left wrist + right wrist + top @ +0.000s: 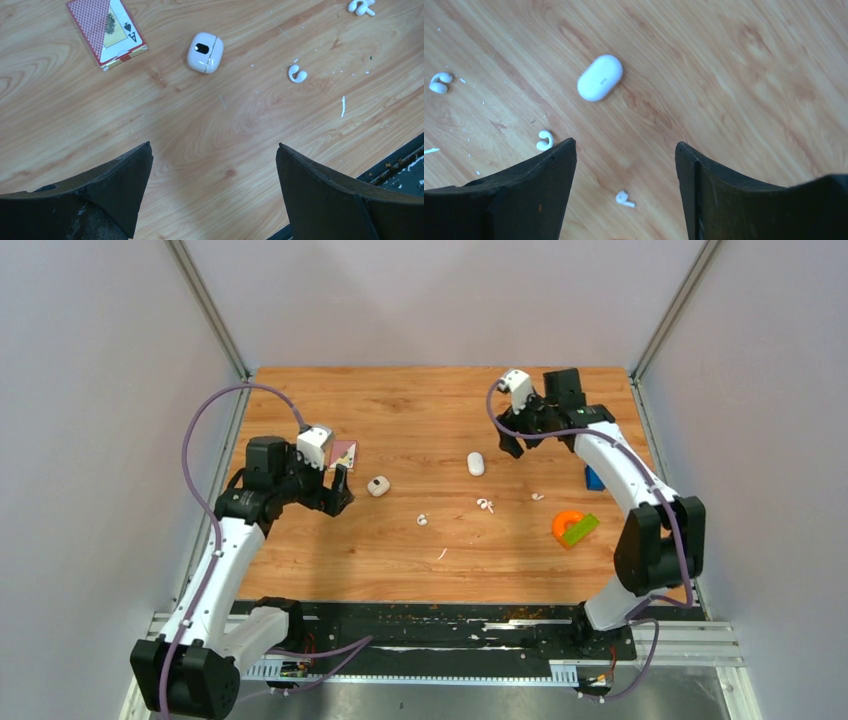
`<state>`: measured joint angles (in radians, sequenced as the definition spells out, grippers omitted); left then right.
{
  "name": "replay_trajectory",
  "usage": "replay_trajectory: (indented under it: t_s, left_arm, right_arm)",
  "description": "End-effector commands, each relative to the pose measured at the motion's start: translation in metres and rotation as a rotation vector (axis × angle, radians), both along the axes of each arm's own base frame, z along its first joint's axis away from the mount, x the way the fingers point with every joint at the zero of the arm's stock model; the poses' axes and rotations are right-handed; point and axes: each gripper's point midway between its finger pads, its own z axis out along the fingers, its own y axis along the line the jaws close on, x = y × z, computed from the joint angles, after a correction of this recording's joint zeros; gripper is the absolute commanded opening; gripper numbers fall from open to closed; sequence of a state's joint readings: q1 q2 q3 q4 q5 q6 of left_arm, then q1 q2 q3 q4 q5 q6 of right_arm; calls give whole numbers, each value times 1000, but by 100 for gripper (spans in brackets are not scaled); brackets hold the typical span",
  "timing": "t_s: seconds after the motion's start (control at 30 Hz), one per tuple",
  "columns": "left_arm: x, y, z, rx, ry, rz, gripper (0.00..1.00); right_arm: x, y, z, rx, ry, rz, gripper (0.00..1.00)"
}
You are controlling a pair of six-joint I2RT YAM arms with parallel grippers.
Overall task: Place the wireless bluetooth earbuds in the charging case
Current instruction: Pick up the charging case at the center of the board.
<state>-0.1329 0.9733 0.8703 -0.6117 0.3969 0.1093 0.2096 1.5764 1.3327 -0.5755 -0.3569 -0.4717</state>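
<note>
Spread wide and empty, left gripper (214, 146) and right gripper (625, 142) are held near ungrasped earbuds (544, 140); one must be pinched, charging case (599, 77) opened.

Bare wood rings the oval charging case (476, 464) on every side, with scattered earbuds (486, 505) lying apart toward the bases

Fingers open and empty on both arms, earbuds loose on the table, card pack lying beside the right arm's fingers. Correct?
One error: the card pack lies beside the left fingers, not the right fingers; the top external view shows it. The rest stands: both pairs are open and empty, and the earbuds lie loose on the table.
</note>
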Motion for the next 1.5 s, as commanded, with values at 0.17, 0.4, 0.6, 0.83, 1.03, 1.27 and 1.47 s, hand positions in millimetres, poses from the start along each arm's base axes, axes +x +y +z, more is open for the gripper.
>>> replay_trajectory:
  t_s: [0.17, 0.4, 0.6, 0.83, 1.03, 1.27, 1.47]
  left_arm:
    - [-11, 4, 5, -66, 34, -4, 100]
    - [6, 24, 2, 42, -7, 44, 100]
    - [37, 1, -7, 235, 104, -181, 94]
    - [79, -27, -48, 382, 249, -392, 84]
    - [106, -34, -85, 347, 398, -232, 81]
    - [95, -70, -105, 126, 586, -186, 85]
    - [103, -72, -116, 114, 542, -175, 93]
  right_arm:
    - [25, 62, -46, -133, 123, 368, 67]
    - [23, 118, -35, -92, 101, 411, 65]
    - [1, 125, 9, 28, 95, 354, 65]
    - [-47, 84, 62, 98, 50, 315, 65]
    - [-78, 38, 88, 80, -8, 206, 64]
    - [-106, 11, 64, 74, 13, 121, 61]
    - [-103, 4, 63, 171, 73, 49, 61]
